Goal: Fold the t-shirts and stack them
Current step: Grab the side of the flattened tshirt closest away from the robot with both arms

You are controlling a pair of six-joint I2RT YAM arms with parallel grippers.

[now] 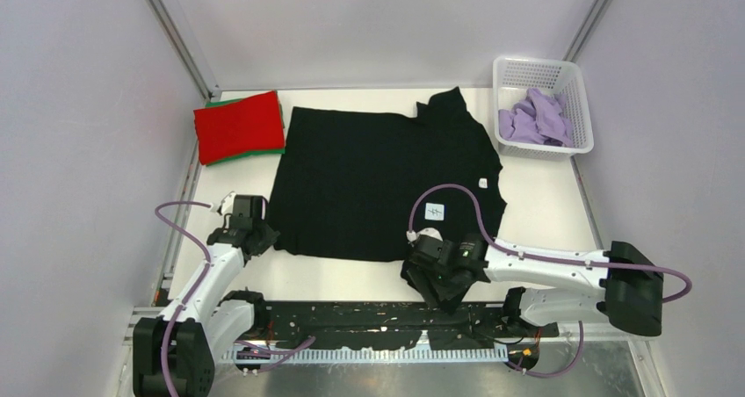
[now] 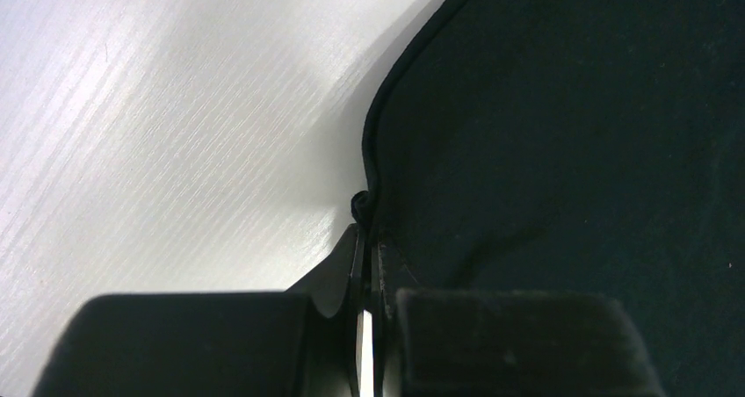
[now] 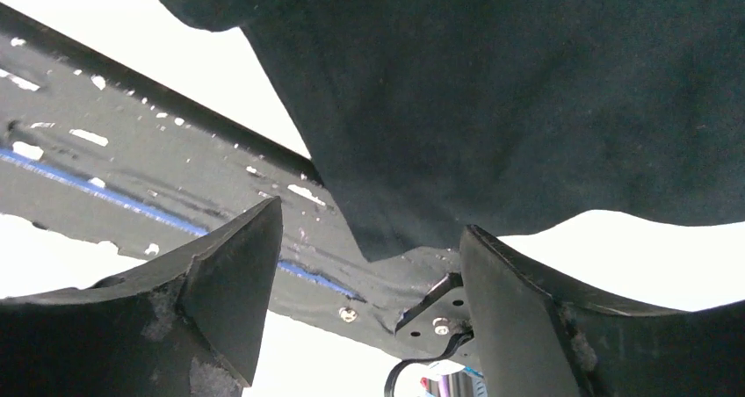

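Observation:
A large black t-shirt (image 1: 378,182) lies spread flat mid-table, with a small white tag (image 1: 482,183) near its right side. My left gripper (image 1: 268,232) is at the shirt's lower left edge. In the left wrist view this gripper (image 2: 367,230) is shut, pinching the black hem (image 2: 369,186). My right gripper (image 1: 437,285) hovers over the shirt's near right sleeve at the table's front edge. Its jaws (image 3: 369,220) stand open, with the sleeve's corner (image 3: 386,239) hanging between the fingertips and untouched. Red over green folded t-shirts (image 1: 239,126) sit at the back left. A lavender t-shirt (image 1: 536,118) lies crumpled in a basket.
A white mesh basket (image 1: 582,98) stands at the back right corner. A black mounting rail (image 1: 351,331) runs along the near table edge under the right gripper. Walls and metal posts close in the left, right and back sides.

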